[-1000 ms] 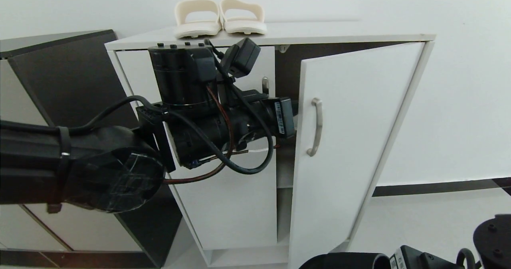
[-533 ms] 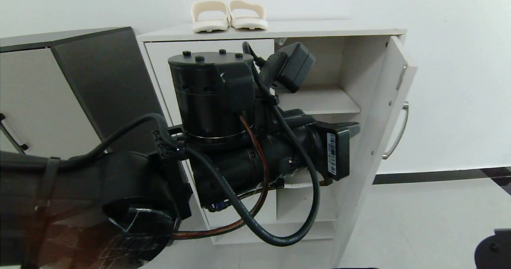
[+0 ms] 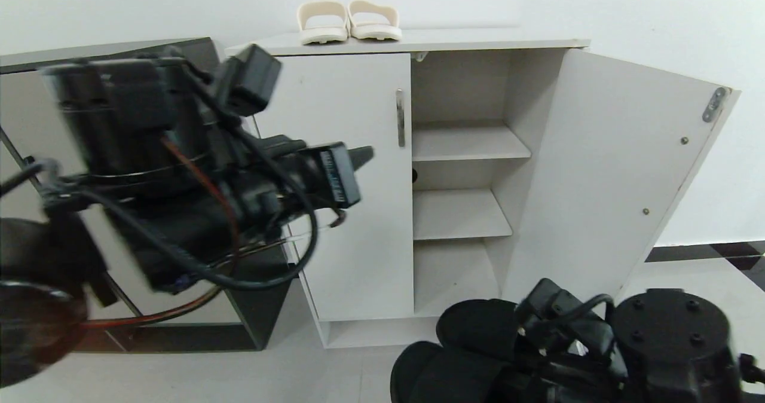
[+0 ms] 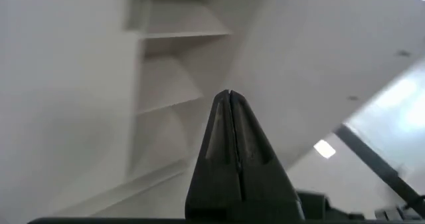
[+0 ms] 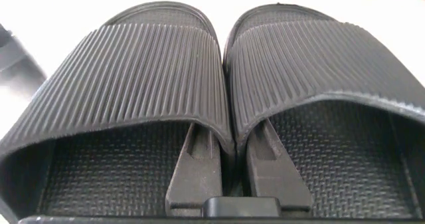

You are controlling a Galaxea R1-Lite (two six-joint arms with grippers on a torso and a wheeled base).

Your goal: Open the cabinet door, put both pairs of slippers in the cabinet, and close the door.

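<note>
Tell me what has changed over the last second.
The right door swung from nearly shut to wide open, baring the shelves. The left gripper, shut, pulled out of the door gap and back toward the robot's left. Unchanged: the cream slippers on the cabinet top, the left door shut.

The right gripper [image 5: 229, 141] clamps the adjoining inner straps of two black ribbed slippers [image 5: 153, 71], one finger under each.
</note>
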